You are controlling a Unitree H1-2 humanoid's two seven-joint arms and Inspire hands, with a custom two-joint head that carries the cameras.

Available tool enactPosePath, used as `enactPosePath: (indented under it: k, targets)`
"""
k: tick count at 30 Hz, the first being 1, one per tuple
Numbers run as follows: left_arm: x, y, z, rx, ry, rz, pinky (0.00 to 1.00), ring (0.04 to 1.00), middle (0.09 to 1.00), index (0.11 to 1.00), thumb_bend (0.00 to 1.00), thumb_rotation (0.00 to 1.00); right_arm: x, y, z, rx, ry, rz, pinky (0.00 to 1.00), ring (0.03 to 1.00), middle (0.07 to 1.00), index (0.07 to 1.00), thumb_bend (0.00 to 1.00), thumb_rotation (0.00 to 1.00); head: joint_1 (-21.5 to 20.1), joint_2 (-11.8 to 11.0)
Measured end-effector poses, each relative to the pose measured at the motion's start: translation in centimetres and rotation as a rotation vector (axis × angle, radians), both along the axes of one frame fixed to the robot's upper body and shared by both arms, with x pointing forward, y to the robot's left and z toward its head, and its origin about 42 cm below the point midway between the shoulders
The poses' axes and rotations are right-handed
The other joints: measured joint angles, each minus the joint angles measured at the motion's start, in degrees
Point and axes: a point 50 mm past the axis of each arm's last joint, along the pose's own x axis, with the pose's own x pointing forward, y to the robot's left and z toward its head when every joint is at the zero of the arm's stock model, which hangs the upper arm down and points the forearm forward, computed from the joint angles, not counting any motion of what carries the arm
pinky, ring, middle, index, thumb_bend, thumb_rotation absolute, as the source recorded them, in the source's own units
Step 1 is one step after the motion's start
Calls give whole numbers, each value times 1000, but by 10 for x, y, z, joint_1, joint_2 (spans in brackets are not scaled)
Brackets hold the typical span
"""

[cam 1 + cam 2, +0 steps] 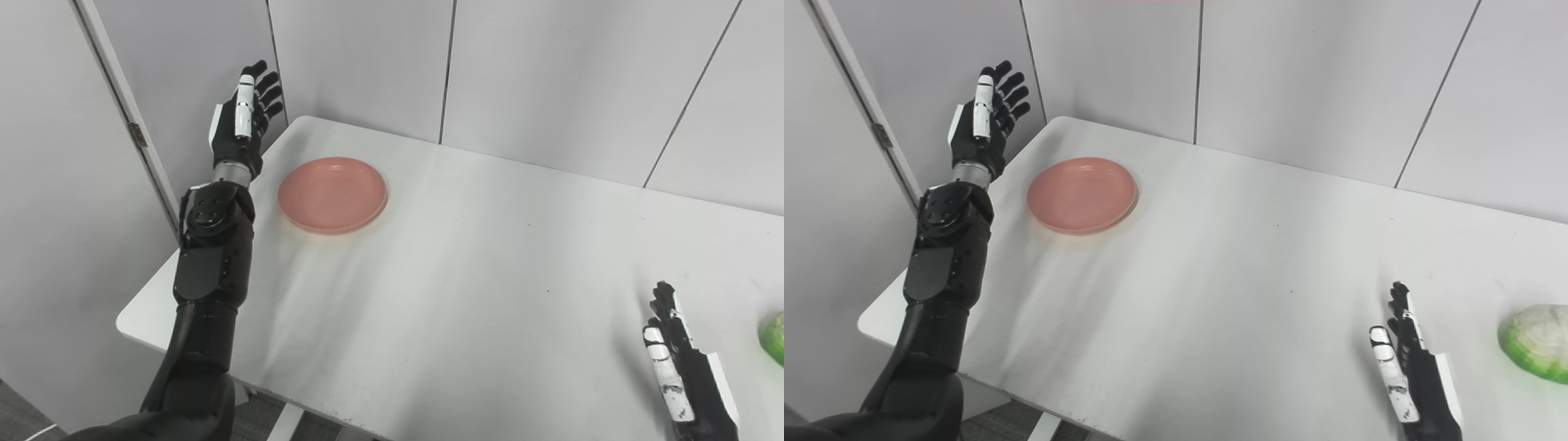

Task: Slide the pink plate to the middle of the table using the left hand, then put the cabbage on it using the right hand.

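Plainly, round shallow pink plate (332, 194) sits empty, left hand (244, 120) and right hand (1409, 373) released

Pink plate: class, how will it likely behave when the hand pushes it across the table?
The pink plate looks rigid and shallow, so it should slide flat rather than tip. The white table looks smooth, so it may glide easily.

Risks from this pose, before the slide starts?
1. Left hand hangs open beyond the table's far-left edge, beside the pink plate; coming in low, its fingers might catch that edge.
2. Cabbage lies near the right frame border, so the right hand's grasp may be poorly seen.
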Motion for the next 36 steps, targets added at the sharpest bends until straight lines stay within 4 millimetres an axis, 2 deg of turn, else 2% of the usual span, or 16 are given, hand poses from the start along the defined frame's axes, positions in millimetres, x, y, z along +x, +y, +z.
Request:
enactPosePath:
  k: [7,32,36]
  targets:
    - [0,8,-8,-27,13,8,916,905,905,895,416,1000,0,0,0,0,1,-1,978,998,1000,1000,224,1000,1,0]
    - [-1,32,-76,-103,207,72,924,909,912,911,431,1000,-1,0,0,-8,-1,-1,980,995,1000,1000,243,1000,-4,6]
    - [-2,32,-80,-106,218,73,910,904,905,900,417,1000,-1,0,0,-9,-1,-1,977,994,1000,1000,244,1000,-4,6]
